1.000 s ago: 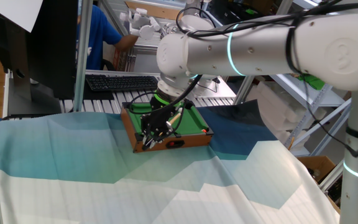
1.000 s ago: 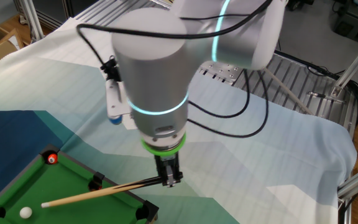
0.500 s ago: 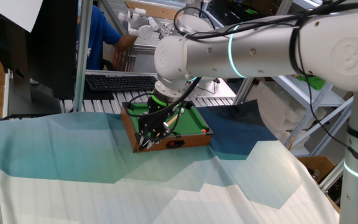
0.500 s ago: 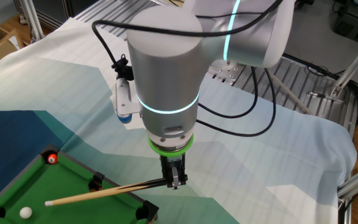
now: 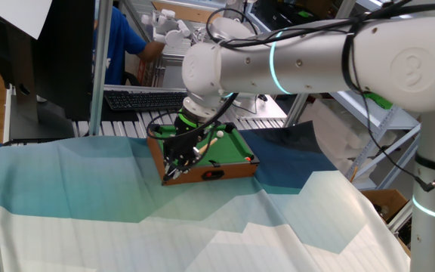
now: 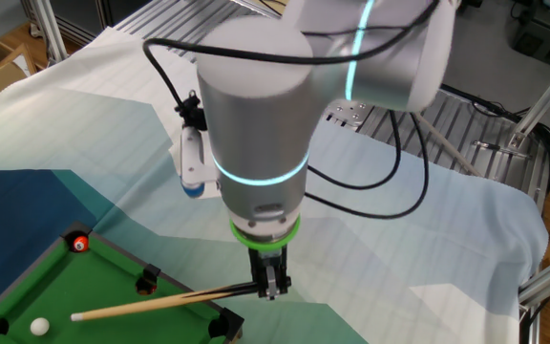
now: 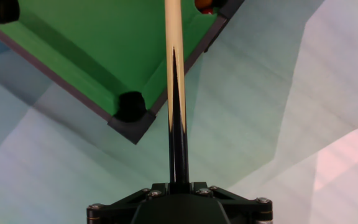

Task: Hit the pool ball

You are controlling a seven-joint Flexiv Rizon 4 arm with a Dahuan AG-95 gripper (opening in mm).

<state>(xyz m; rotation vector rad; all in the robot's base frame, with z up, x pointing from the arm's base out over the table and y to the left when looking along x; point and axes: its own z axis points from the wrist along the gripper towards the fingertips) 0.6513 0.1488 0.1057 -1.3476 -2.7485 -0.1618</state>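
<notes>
Item: pool ball (image 6: 39,326). Tiny, white, glossy sphere, resting on the green felt of the miniature pool table (image 6: 27,287) near its near-left corner in the other fixed view, close beside a corner pocket. Judged hard, light and free-rolling; a slight tap should send it off, and a glancing touch would likely skid it sideways. It is to be struck, not gripped, through its centre.

Item: cue (image 6: 151,304). Thin stick, pale wood toward the tip, black toward the butt, lying nearly level over the felt. Judged stiff and light, but liable to pivot in a two-finger pinch. Tip stands apart from the ball, pointing roughly toward it.

Item: gripper (image 6: 269,284). Points down just beyond the table's right edge, jaws pinching the cue at its dark butt end (image 7: 178,155).

Item: red-orange ball (image 6: 80,245). Far corner of the felt, well apart from the white one; not the target.
</notes>
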